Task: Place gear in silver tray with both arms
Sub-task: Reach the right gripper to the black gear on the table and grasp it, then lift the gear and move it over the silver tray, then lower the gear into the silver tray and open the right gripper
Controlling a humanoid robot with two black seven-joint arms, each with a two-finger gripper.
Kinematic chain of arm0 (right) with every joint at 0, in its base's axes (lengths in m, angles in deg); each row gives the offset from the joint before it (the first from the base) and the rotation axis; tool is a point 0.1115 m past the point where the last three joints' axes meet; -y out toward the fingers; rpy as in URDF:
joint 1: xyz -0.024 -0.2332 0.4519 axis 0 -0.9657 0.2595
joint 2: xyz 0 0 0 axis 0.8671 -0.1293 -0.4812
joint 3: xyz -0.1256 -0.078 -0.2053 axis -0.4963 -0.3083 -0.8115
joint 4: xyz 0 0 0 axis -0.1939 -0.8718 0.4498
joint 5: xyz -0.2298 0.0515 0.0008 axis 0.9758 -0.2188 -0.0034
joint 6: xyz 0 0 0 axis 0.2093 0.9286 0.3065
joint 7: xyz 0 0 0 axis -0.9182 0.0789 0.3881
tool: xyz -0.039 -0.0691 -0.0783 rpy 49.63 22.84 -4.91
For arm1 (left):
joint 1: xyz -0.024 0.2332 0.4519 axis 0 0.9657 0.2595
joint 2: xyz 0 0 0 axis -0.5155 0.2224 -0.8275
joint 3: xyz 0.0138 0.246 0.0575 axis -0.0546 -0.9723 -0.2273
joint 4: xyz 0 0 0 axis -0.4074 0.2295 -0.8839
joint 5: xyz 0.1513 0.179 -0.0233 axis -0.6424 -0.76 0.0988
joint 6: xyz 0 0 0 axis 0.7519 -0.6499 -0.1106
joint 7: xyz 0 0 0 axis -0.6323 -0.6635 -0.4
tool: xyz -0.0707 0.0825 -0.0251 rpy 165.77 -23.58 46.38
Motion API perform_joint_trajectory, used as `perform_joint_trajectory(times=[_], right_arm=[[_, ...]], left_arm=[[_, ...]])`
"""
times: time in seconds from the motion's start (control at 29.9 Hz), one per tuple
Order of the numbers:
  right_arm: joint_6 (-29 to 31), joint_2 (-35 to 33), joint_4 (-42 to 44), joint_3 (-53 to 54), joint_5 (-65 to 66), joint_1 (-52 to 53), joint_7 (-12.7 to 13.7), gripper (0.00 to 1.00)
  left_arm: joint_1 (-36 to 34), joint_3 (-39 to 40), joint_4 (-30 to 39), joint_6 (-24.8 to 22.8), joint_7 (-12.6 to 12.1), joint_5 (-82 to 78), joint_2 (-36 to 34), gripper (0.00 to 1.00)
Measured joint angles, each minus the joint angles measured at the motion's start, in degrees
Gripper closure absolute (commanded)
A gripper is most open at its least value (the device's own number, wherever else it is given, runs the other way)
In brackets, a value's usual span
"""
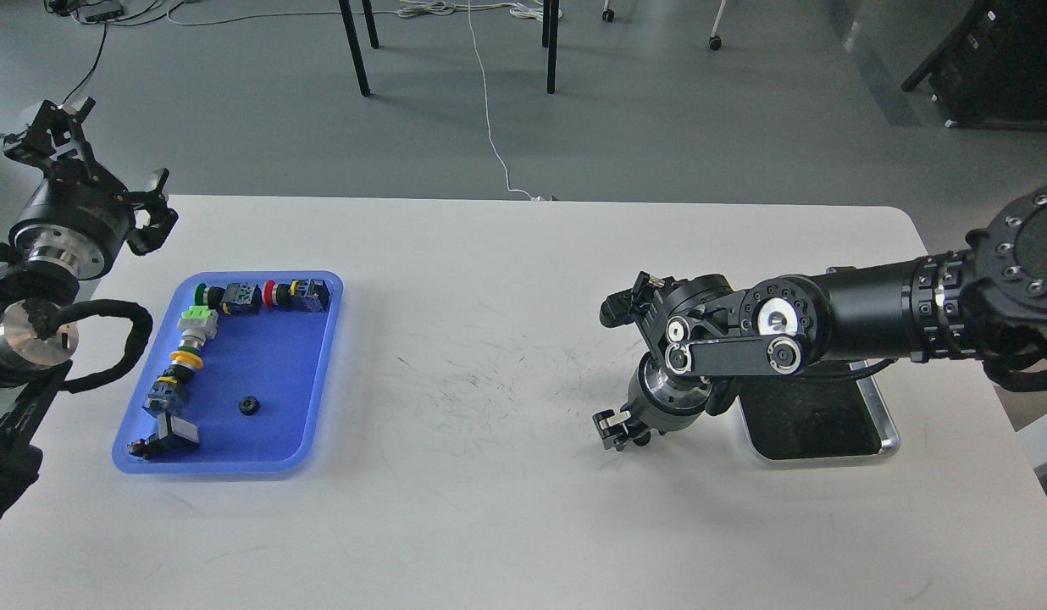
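Note:
A small black gear [249, 406] lies on the floor of the blue plastic tray [320, 373] at the left. The silver tray [889, 428] sits at the right with a dark mirror-like bottom, and my right arm hides its far part. My left gripper [117, 148] is raised above the table's far left corner, well behind the gear, with its claws spread and empty. My right gripper [617, 428] points down at the table just left of the silver tray. It is small and dark, so I cannot tell its fingers apart.
Several push-button switches [235, 298] line the blue tray's far and left sides. The white table [490, 339] has scuff marks in the middle. Chair legs [354, 51] and a white cable [488, 127] are on the floor behind.

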Motion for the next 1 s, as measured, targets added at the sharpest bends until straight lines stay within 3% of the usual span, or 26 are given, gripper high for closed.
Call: perform_joint_trajectory(times=[0.1, 0.13, 0.4, 0.7, 0.87, 1.0], right_arm=[[0.00, -0.18, 0.14, 0.00, 0.51, 0.06, 0.00, 0.97], [0.00, -0.28, 0.15, 0.01, 0.52, 0.16, 0.00, 0.99], [0.00, -3.35, 0.29, 3.56, -0.36, 2.49, -0.05, 0.99], [-0.01, -17.92, 0.39, 13.21, -1.41, 8.53, -0.06, 0.99], [0.00, -22.85, 3.41, 12.72, 2.13, 2.64, -0.04, 0.99], [-0.01, -22.73, 12.33, 13.93, 6.43, -5.08, -0.33, 0.99]], left_arm=[[0.09, 0.00, -0.01, 0.00, 0.00, 0.00, 0.00, 0.02], [0.13, 0.01, -0.05, 0.01, 0.00, 0.00, -0.04, 0.02], [0.22, 0.08, -0.03, 0.01, 0.00, 0.00, -0.43, 0.02], [0.20, 0.05, -0.02, 0.01, 0.00, -0.01, -0.21, 0.02], [0.18, -0.05, -0.06, 0.00, 0.00, -0.01, 0.08, 0.02], [0.23, -0.15, -0.11, 0.01, 0.00, -0.01, 0.26, 0.02]])
